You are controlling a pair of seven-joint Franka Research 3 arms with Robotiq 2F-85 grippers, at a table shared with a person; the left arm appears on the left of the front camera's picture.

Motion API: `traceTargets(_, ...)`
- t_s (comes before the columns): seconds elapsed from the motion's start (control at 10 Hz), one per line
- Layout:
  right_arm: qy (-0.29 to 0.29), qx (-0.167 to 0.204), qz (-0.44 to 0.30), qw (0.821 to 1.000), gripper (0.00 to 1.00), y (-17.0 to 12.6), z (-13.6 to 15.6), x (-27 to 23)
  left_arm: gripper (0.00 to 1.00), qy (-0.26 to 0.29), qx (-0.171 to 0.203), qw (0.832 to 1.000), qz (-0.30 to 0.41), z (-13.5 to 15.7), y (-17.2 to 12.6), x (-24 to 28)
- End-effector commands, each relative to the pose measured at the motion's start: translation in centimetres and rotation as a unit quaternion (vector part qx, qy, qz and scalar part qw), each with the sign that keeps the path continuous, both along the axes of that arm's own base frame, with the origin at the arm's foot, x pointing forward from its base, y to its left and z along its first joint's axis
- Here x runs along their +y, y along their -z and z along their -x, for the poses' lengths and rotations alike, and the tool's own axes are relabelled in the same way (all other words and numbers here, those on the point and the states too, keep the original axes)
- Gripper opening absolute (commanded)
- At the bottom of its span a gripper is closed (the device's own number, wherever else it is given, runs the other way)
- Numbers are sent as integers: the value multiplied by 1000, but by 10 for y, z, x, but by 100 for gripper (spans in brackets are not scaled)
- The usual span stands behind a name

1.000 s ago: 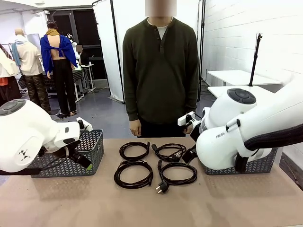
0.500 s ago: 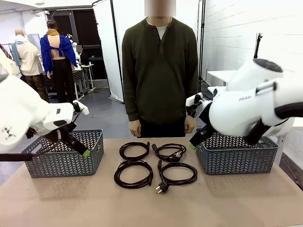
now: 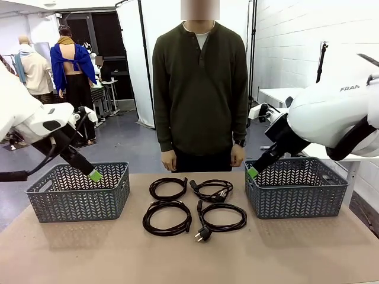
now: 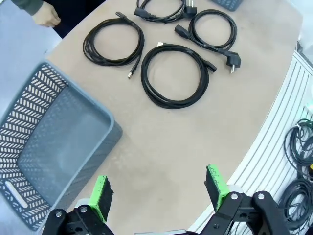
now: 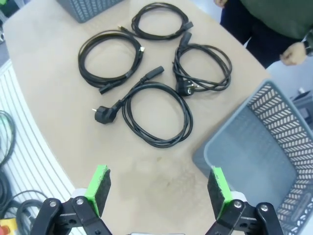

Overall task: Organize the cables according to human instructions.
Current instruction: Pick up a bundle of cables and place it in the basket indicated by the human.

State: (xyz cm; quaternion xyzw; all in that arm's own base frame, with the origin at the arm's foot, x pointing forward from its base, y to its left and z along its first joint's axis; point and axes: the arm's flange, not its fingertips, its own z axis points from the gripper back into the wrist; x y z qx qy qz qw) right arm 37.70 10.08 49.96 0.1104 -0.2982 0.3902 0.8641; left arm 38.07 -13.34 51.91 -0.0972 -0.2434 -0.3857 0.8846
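Four coiled black cables lie at the middle of the table: back left (image 3: 168,188), back right (image 3: 211,190), front left (image 3: 167,217) and front right (image 3: 222,217), the last ending in a chunky plug (image 3: 203,235). My left gripper (image 3: 95,175) hangs open above the left basket, holding nothing. My right gripper (image 3: 253,172) hangs open at the right basket's near corner, also holding nothing. The left wrist view looks down past the open left gripper (image 4: 159,188) at a coil (image 4: 176,74). Beyond the open right gripper (image 5: 159,188) the plugged coil (image 5: 155,115) shows. The human (image 3: 200,89) stands at the far edge, arms down.
A grey mesh basket (image 3: 77,204) stands at the table's left and another (image 3: 296,201) at its right, both with nothing inside. Bare tabletop runs along the near edge. People and a white table stand farther back in the room.
Both arms have lifted and swung outward from the table's middle, uncovering the two baskets. Both grippers stay open. The cables and the person have not moved.
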Motion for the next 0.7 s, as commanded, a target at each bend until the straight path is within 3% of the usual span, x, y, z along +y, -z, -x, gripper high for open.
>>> traceTargets(0.0,-22,-2,-24,999,100,7,-4,-4,100,13,13,1000,3,-9,-3,8)
traceTargets(0.6,0,1,-8,1000,100,0,-1,-3,100,0,5,1000,-1,-2,-4,4)
